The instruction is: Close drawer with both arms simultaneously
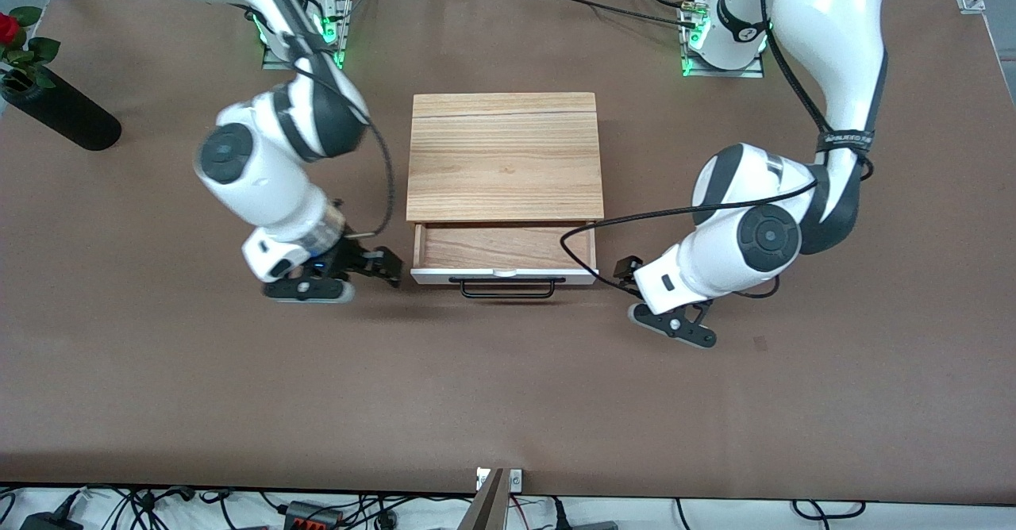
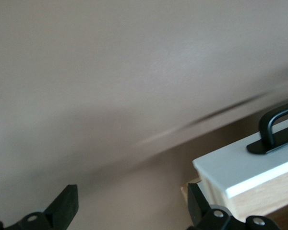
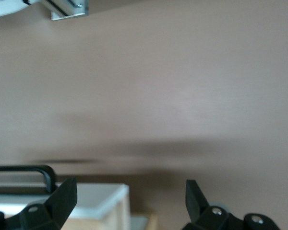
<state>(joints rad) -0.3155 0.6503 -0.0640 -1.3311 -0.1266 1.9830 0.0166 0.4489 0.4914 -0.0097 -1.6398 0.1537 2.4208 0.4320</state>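
Drawer (image 1: 503,248): pulled part way out of the wooden box (image 1: 503,157), in the middle of the table (image 1: 508,403). Its white front faces the front camera and is the nearest part of it.
Handle (image 1: 503,287): a black bar on the white front. It also shows in both wrist views.
Inside: bare wood shows in the drawer.
Right claw (image 1: 390,268): well above the table, just beside the drawer's front corner at the right arm's end of the table. Its fingers (image 3: 62,199) are spread wide and hold nothing. In the right wrist view the white corner sits close by one finger – whether it touches cannot be seen.
Left claw (image 1: 621,272): well above the table, near the drawer's other front corner, at the left arm's end of the table. Its fingers (image 2: 67,206) are wide apart too, with nothing between them – the white corner is close beside one finger.
Vase (image 1: 59,113): a black tube with a red rose (image 1: 8,28), at the right arm's end of the table, well apart from the box.
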